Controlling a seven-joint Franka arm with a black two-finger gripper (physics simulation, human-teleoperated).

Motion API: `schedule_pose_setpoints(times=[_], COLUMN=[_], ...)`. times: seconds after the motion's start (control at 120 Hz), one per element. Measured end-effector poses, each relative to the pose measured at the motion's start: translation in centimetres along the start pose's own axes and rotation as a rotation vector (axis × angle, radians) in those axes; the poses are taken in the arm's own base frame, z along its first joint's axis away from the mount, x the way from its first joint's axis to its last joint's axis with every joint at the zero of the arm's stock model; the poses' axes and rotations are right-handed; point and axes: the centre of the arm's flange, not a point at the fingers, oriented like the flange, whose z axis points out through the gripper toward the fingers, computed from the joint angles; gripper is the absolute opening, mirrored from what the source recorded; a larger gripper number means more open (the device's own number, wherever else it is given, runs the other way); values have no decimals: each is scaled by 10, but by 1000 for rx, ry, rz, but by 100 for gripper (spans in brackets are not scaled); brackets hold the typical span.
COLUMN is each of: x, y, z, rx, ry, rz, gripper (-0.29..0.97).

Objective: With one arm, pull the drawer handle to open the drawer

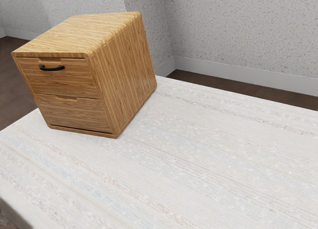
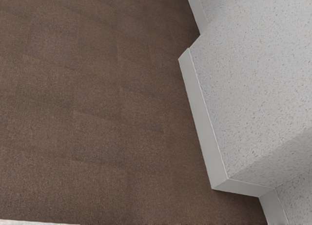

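Back and far side of the light striped-wood two-drawer cabinet (image 1: 121, 70) hidden. Faint mark (image 1: 66, 98) on its lower drawer front (image 1: 74, 112) too small to identify. Pale whitish textured table (image 1: 208, 159) cut off by exterior view's lower and right edges. Dark brown floor (image 2: 87, 112) runs past wrist view's edges.

1. Saw a pale table (image 1: 208, 164) with faint lengthwise streaks, spread across most of the exterior view and reaching its lower edge.
2. Noted a speckled, off-white wall (image 1: 248, 25) behind the table, stepped at a jutting corner near the middle of the exterior view.
3. Found a plain light baseboard (image 1: 238, 72) running along the foot of that wall and following its corner.
4. Made out a dark brown floor (image 1: 258, 90) between baseboard and table edge, and again at the exterior view's left.
5. In the wrist view, met the same brown floor (image 2: 87, 103), bordered by the baseboard (image 2: 200, 117) bending around the wall's (image 2: 253, 78) stepped corner.
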Motion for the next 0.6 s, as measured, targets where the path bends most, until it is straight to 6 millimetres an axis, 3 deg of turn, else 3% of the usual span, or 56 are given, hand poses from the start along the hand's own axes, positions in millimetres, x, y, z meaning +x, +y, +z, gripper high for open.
schedule_pose_setpoints(times=[0.083,0.217,0.433,0.6], x=[-4,-5,-30,-38], y=[2,10,26,31], z=[3,-10,-10,-25], rx=[-3,1,13,12], ry=[-18,-57,-169,-244], rz=[6,16,36,37], gripper=[68,68,68,68])
